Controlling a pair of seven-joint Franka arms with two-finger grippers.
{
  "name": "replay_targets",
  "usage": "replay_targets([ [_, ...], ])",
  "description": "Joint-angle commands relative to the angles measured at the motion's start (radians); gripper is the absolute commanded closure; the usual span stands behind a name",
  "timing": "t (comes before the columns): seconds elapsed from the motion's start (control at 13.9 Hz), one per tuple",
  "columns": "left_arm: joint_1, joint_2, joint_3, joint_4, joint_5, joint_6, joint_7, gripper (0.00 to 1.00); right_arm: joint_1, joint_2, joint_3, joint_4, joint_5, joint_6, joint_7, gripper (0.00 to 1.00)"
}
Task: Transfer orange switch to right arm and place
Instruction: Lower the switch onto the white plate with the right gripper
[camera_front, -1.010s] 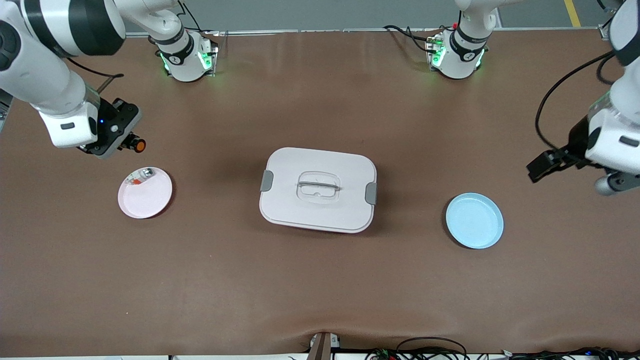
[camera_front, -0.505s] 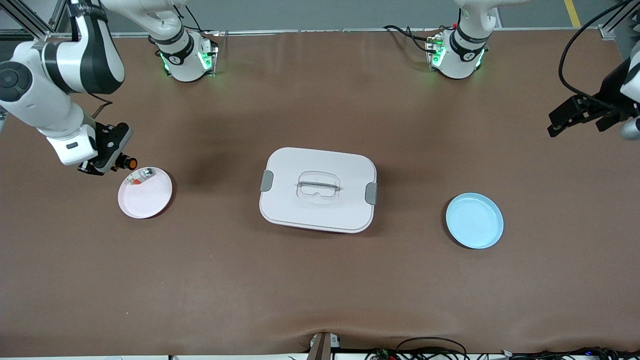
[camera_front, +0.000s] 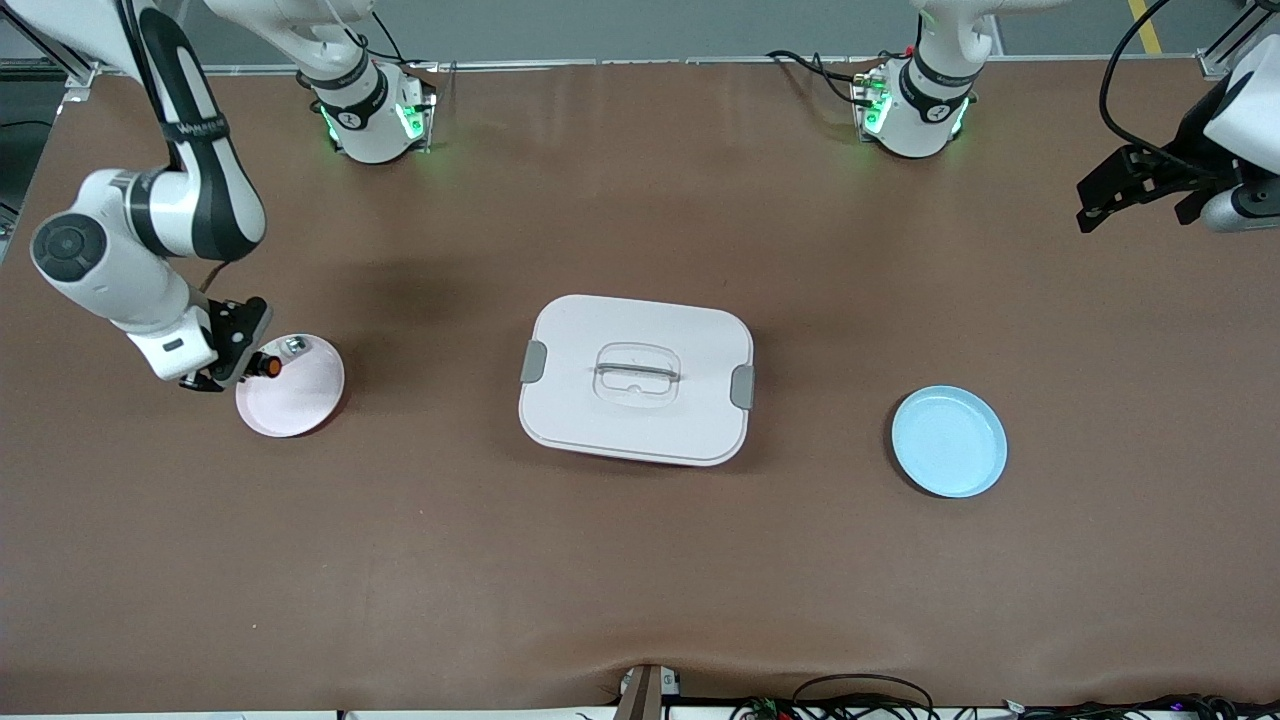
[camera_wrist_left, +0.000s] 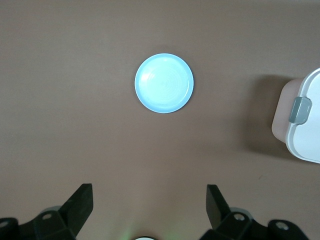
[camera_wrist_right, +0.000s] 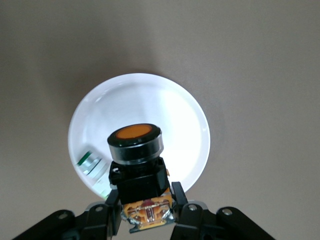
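Note:
My right gripper is shut on the orange switch, a black push-button with a round orange cap. It holds it just above the rim of the pink plate. In the right wrist view the orange switch sits between my fingers over the pink plate. A small silver-and-red part lies on that plate; it also shows in the right wrist view. My left gripper is open and empty, high over the table at the left arm's end.
A white lidded box with grey latches stands at the table's middle. A light blue plate lies toward the left arm's end; it also shows in the left wrist view.
My right gripper has come down with the orange switch to the pink plate's rim. My left gripper has risen and drawn back toward its end of the table.

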Motion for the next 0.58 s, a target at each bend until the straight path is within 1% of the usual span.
replay_targets([
  [0.0,-0.001,-0.01,0.006,-0.02,-0.006,0.006,0.016,0.0,-0.019,0.07,0.018,0.014,-0.017,0.06,-0.015,1.0],
  [0.22,0.014,-0.01,0.013,-0.018,-0.003,0.009,0.016,0.0,-0.036,0.131,0.018,0.012,-0.017,0.14,-0.028,1.0],
  [0.36,0.042,-0.008,0.014,-0.018,-0.005,0.01,0.018,0.0,-0.041,0.159,0.018,0.012,-0.017,0.16,-0.113,1.0],
  [0.5,0.043,0.006,0.015,-0.015,-0.003,0.024,0.018,0.0,-0.047,0.182,0.018,0.014,-0.017,0.175,-0.121,1.0],
])
